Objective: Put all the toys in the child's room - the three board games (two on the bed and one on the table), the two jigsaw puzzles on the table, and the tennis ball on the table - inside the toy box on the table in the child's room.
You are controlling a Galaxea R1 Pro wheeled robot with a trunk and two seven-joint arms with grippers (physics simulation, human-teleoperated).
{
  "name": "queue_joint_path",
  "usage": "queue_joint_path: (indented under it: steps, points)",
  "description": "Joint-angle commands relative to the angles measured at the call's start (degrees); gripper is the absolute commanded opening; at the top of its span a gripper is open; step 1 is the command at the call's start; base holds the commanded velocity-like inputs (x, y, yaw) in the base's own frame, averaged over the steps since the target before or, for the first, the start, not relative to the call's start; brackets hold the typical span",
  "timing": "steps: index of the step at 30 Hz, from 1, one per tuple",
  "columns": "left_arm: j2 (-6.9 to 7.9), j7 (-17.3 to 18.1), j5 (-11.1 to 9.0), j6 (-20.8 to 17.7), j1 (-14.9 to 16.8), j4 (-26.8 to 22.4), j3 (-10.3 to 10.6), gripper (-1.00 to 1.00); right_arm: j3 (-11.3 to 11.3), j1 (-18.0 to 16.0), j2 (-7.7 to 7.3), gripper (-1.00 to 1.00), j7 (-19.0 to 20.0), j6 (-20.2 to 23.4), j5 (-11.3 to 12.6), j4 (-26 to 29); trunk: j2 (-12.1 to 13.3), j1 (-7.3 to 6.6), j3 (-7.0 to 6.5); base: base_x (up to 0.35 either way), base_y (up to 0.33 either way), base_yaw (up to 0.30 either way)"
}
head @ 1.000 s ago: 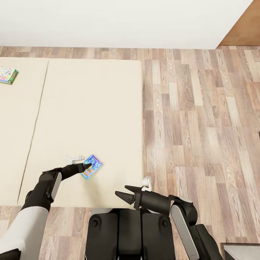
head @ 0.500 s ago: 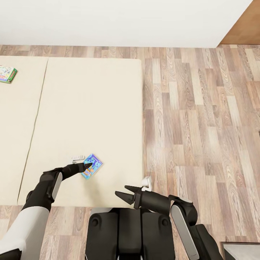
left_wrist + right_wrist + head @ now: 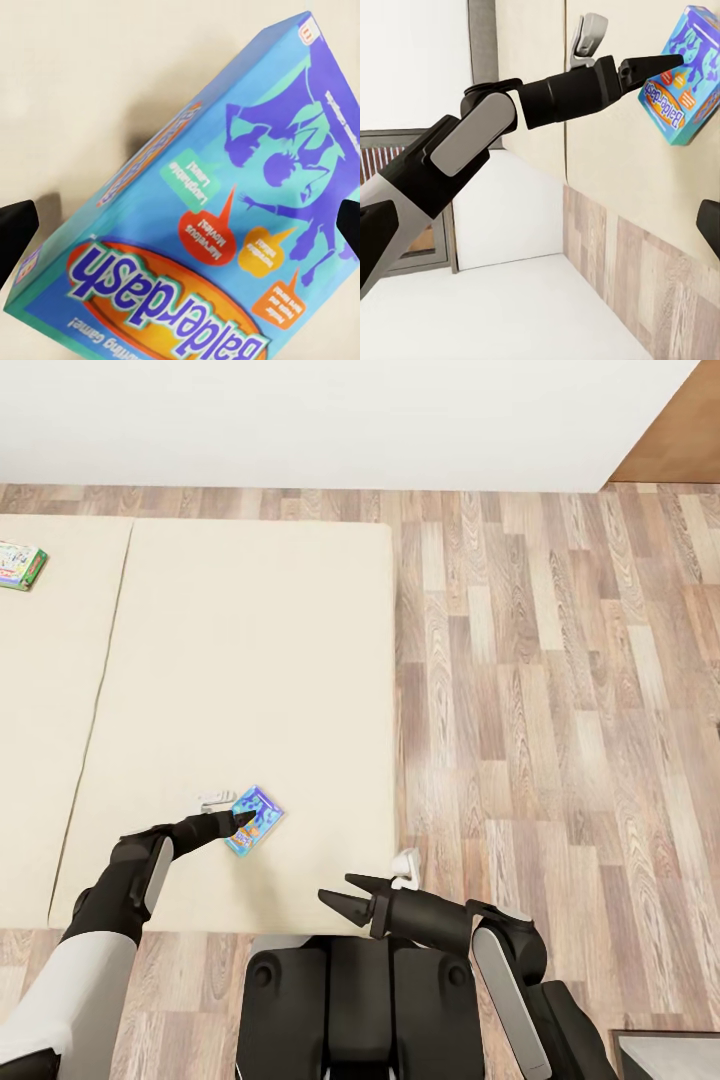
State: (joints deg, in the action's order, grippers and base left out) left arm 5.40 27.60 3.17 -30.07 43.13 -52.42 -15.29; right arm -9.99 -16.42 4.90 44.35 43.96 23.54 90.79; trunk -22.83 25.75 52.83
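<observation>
A blue board game (image 3: 257, 821) with "Balderdash" on its cover lies near the front edge of the beige bed (image 3: 240, 660). My left gripper (image 3: 243, 819) is open right at the box's left edge. In the left wrist view the box (image 3: 217, 225) lies between the two black fingertips (image 3: 15, 232), which stand wide apart. A second board game (image 3: 21, 567), white and green, lies far off at the bed's left. My right gripper (image 3: 337, 891) hangs open and empty over the bed's front edge. The right wrist view looks at the left arm (image 3: 510, 112) and the blue box (image 3: 684, 75).
A small white part of my own wrist shows just beyond the left gripper, and another (image 3: 405, 867) just beyond the right one. Wood-plank floor (image 3: 560, 710) stretches to the right. A white wall (image 3: 300, 420) runs behind, and a grey corner (image 3: 670, 1057) shows at the lower right.
The head view has shifted very slightly. Both arms and the blue board game stay where they were.
</observation>
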Motion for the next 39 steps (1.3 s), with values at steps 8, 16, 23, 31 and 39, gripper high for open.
queue_joint_path:
  steps: [8, 16, 23, 31, 39]
  points:
    - [-0.04, 0.44, 0.34, -0.26, 0.03, -0.06, -0.18, 1.00, 0.06, 0.00, 0.02, 1.00, 0.02, 0.34, 0.19, 0.05, -0.09, 0.03, 0.06, 0.000, 0.000, 0.000]
    - [-0.11, 0.44, 0.34, -0.30, 0.03, -0.05, -0.12, 1.00, 0.06, -0.01, 0.02, 1.00, 0.04, 0.34, 0.20, 0.04, -0.09, 0.03, 0.06, 0.000, -0.049, 0.000]
    - [-0.15, 0.39, 0.34, -0.30, 0.03, -0.05, 2.42, 1.00, 0.06, -0.01, 0.02, 1.00, 0.04, 0.34, 0.22, 0.02, -0.09, 0.03, 0.06, 0.000, -0.147, 0.000]
    - [-0.13, 0.34, 0.34, -0.35, 0.03, -0.05, 5.08, 1.00, 0.09, -0.02, 0.02, 1.00, 0.04, 0.34, 0.20, 0.02, -0.09, 0.03, 0.06, 0.000, -0.076, 0.000]
    - [-0.09, 0.29, 0.36, -0.42, 0.03, -0.05, 5.40, 1.00, 0.14, 0.01, 0.02, 1.00, 0.04, 0.34, 0.19, 0.00, -0.09, 0.03, 0.06, 0.000, -0.071, 0.000]
